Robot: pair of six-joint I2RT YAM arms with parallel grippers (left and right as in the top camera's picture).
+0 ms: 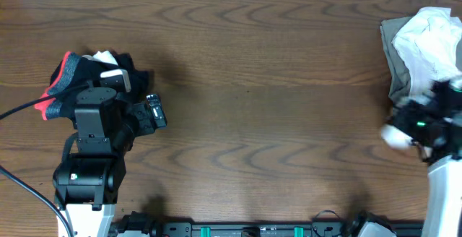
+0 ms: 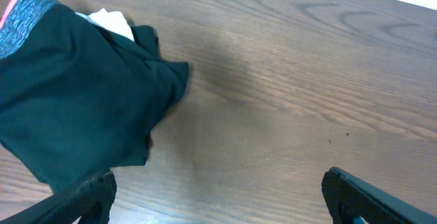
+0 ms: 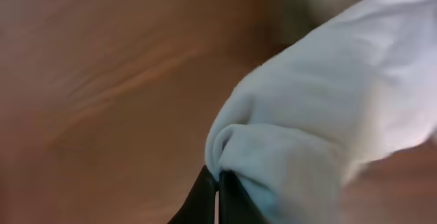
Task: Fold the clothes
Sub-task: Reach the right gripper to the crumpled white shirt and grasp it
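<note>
One fold is pinched: your right tool is clamped tight on a bunched edge of the white T-shirt, which lies heaped on the olive garment. Expect it light, limp and stretchy, so take a hem or shoulder seam. Your left tool, well apart from the olive garment, gapes wide and empty

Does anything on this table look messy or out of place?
Yes. The white shirt lies crumpled at the right edge of the table, atop an olive garment, and a dark garment sits bunched at the left.
</note>
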